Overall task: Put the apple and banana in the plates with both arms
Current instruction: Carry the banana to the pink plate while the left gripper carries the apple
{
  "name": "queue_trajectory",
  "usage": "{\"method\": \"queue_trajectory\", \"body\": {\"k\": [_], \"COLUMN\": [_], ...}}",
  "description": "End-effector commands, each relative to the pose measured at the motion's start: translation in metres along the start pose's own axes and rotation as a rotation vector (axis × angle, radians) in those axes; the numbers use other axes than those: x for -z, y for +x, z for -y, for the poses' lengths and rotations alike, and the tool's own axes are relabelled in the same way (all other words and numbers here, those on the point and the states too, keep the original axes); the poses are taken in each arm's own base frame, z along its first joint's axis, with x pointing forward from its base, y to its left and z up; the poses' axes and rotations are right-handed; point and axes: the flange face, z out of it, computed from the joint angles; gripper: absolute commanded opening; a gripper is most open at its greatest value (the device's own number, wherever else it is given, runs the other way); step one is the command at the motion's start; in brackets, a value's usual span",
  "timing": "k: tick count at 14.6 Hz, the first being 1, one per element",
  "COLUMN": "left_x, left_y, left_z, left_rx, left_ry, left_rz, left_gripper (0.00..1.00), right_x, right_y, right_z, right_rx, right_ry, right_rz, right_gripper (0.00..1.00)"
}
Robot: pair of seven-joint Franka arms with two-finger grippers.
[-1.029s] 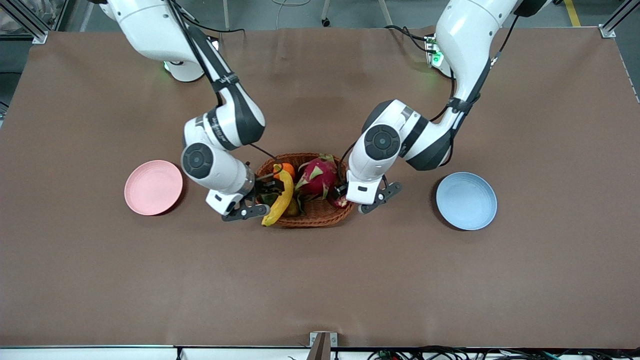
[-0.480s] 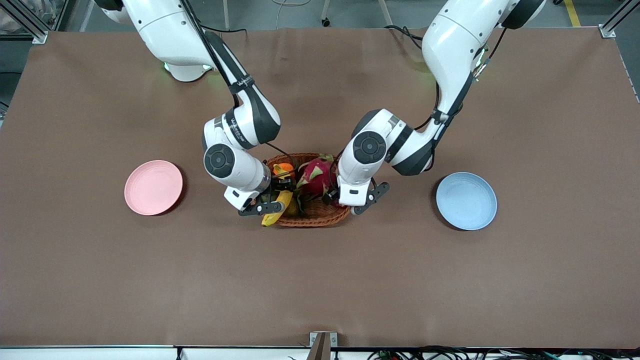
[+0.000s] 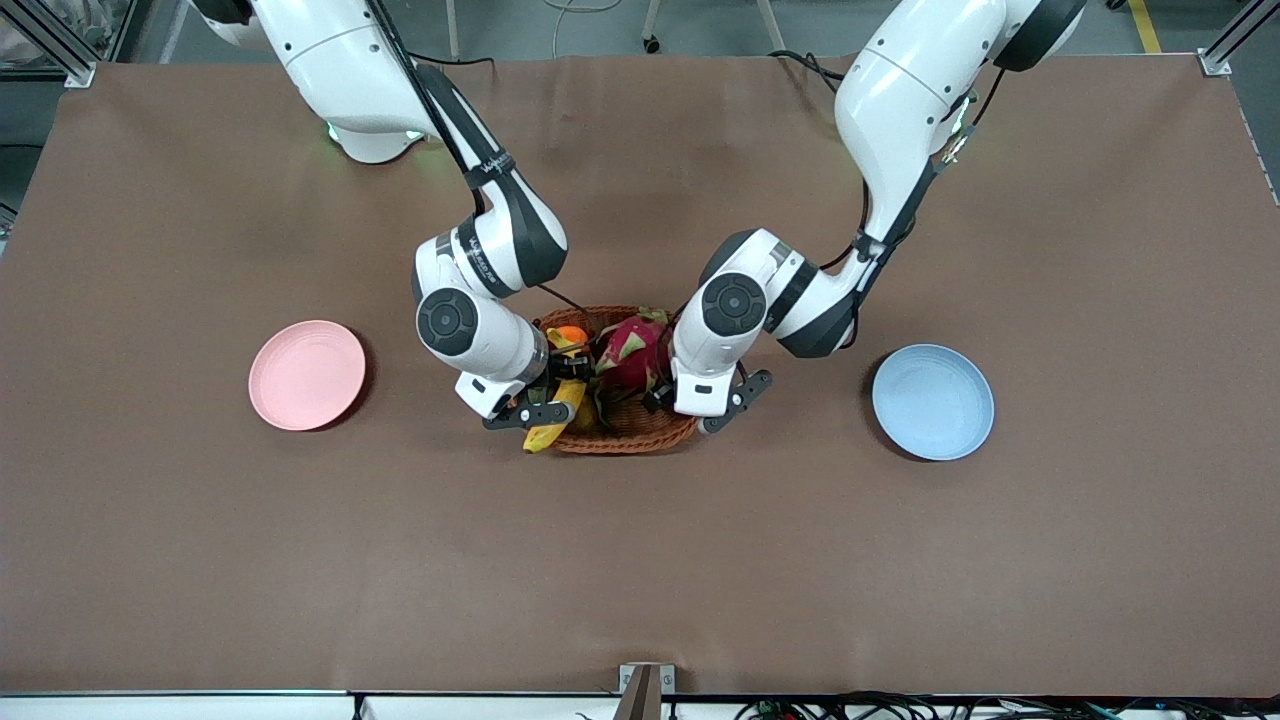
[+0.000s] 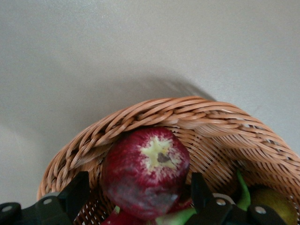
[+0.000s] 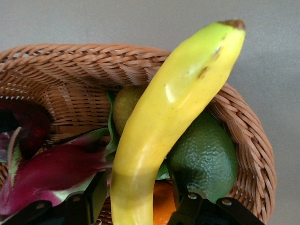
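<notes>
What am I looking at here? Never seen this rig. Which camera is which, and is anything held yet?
Two white robot arms work at a brown table. The wide picture comes from a high camera facing them; the two close-ups come from cameras on their wrists.

In the middle stands a wicker basket of fruit, with a pink plate toward the right arm's end and a blue plate toward the left arm's end.

The left gripper is down in the basket, fingers open on either side of the apple. The right gripper likewise straddles the banana, open. Nothing is lifted; both plates hold nothing.
</notes>
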Motion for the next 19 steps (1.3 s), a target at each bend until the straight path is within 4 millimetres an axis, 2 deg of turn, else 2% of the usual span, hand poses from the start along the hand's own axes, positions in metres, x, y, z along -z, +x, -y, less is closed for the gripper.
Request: {"method": "queue_trajectory", "body": {"k": [1, 5, 7, 11, 12, 14, 16, 19], "left_x": [-0.005, 0.005, 0.02, 0.107, 0.125, 0.146, 0.149, 0.148], "left_y": [-0.001, -0.001, 0.0, 0.012, 0.019, 0.039, 0.061, 0.121], "left_z": [-0.004, -0.006, -0.007, 0.0, 0.005, 0.02, 0.04, 0.091], "left_rx": [0.009, 0.003, 0.003, 0.007, -0.005, -0.092, -0.111, -0.171], "left_ry": [-0.012, -0.021, -0.019, -0.011, 0.001, 0.064, 0.129, 0.236], "left_rz": [0.001, -0.003, -0.008, -0.033, -0.04, -0.108, -0.187, -0.312], "left_gripper": [0.83, 0.5, 0.39, 0.36, 0.35, 0.32, 0.32, 0.32], "right_x": [-0.005, -0.008, -0.009, -0.009, -0.009, -0.01, -0.01, -0.011], "right_y": [0.001, 0.001, 0.001, 0.0, 0.0, 0.0, 0.0, -0.002], "right_z": [0.001, 0.002, 0.001, 0.001, 0.001, 0.001, 0.001, 0.002], "right_rx": [-0.023, -0.062, -0.064, -0.066, -0.066, -0.064, -0.065, -0.062], "right_ry": [0.007, 0.006, 0.003, 0.002, 0.002, 0.002, 0.001, 0.0], "right_rz": [0.014, 0.016, 0.021, 0.024, 0.024, 0.024, 0.026, 0.028], "right_gripper": [0.65, 0.62, 0.58, 0.58, 0.58, 0.58, 0.54, 0.43]}}
